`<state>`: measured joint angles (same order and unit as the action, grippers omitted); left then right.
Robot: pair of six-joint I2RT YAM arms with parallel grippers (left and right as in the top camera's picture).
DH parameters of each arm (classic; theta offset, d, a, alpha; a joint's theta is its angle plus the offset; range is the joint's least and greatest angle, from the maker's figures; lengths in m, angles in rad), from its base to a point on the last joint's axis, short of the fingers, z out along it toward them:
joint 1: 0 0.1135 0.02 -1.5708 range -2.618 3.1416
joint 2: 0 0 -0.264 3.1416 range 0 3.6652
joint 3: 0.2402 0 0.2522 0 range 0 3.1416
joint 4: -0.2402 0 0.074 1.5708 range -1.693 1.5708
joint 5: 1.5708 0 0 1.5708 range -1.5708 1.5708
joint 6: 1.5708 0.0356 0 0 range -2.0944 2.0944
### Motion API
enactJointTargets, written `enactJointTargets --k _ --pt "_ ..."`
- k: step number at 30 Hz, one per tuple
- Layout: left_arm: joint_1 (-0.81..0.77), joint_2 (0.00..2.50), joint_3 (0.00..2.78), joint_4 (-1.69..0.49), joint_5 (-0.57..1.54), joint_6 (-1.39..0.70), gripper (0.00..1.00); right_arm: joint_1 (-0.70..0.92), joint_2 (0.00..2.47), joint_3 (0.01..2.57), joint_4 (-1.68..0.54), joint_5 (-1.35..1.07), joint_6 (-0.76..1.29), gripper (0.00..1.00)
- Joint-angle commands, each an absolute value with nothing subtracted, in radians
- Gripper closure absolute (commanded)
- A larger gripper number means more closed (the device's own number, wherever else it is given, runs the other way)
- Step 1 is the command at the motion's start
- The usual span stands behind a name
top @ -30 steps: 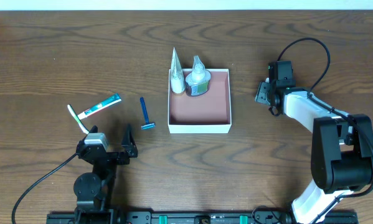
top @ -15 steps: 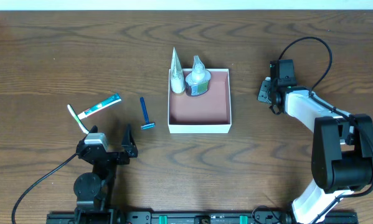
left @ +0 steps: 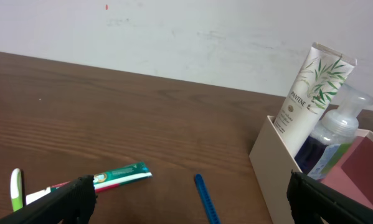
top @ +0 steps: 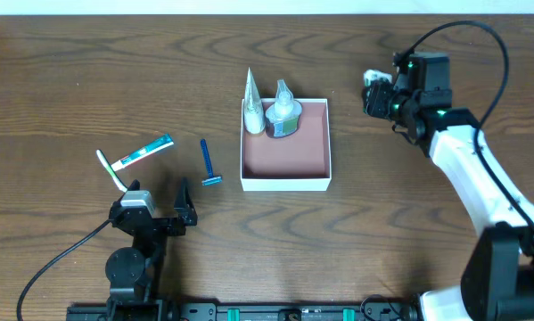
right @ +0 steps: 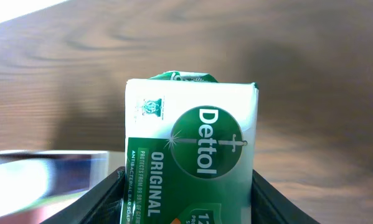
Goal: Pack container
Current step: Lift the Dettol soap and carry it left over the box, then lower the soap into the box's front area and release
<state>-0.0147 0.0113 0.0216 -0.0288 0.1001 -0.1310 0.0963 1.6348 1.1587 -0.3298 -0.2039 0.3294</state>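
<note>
Overhead view: right tool (top: 378,96), at two o'clock from the container (top: 284,185), grips a green Dettol soap box (right: 191,168), likely to pack it; left tool (top: 157,203) rests wide open.

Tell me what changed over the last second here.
The right gripper closed on the Dettol soap bar and swung it toward the table's far edge. The open left gripper, container with tube and bottle, razor, toothpaste and toothbrush stayed put.
</note>
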Motion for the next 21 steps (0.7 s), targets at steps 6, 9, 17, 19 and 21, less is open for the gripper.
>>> enactJointTargets --k 6,9,17,19,21 --pt "-0.010 0.010 0.004 -0.063 0.112 -0.129 0.02 0.159 1.605 1.172 -0.343 -0.421 0.399 0.51" --pt "-0.010 0.010 0.004 -0.063 0.112 -0.129 0.02 0.202 1.607 1.172 -0.346 -0.406 0.424 0.51" --pt "-0.010 0.010 0.004 -0.063 0.112 -0.129 0.02 0.315 1.626 1.171 -0.364 -0.300 0.466 0.51" --pt "-0.010 0.010 0.004 -0.063 0.112 -0.129 0.02 0.333 1.640 1.171 -0.368 -0.268 0.484 0.52" --pt "-0.010 0.010 0.004 -0.063 0.112 -0.129 0.02 0.347 1.658 1.171 -0.361 -0.260 0.487 0.52"
